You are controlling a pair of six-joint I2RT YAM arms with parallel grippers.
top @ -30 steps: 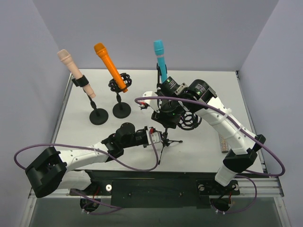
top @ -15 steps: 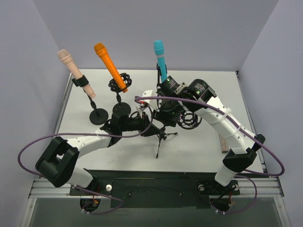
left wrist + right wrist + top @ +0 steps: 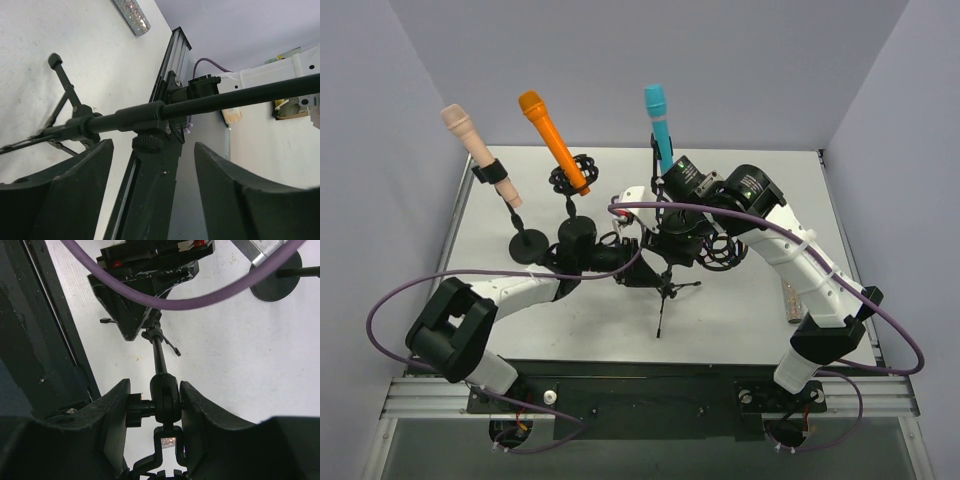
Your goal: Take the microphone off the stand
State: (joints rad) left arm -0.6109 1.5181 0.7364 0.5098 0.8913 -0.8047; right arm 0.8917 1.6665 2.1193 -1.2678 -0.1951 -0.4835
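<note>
Microphone (image 3: 659,122), the blue one, stands tilted up and back at the top of the tripod stand (image 3: 665,287) near the middle of the desk (image 3: 740,330). It has not been lifted out. Its lower end is hidden behind the right arm, so the holder cannot be seen. Left jaws are spread, one finger (image 3: 70,185) on each side of the knob on the pole (image 3: 210,101) just above the tripod hub, with clear gaps, so nothing is gripped there. Right jaws sit higher, at the swivel joint (image 3: 165,392). In the right wrist view the joint and its knob (image 3: 136,410) fill the gap between the fingers, so they seem to pinch the stand, though firm contact is hard to confirm. The step in hand looks like turning the lower knob with the left jaws while the right steady the stand. The tripod is probably light and top-heavy, so the right jaws would do best to keep it steady while the left close on the lower knob again and turn it. A grip on the joint frees nothing, so the right jaws would then need to let go, take the blue body above the holder, and draw it out along its own slanted axis. A sideways tug could tip the stand toward the orange mic (image 3: 552,138) or drag the purple cable (image 3: 650,208) draped over both wrists.
</note>
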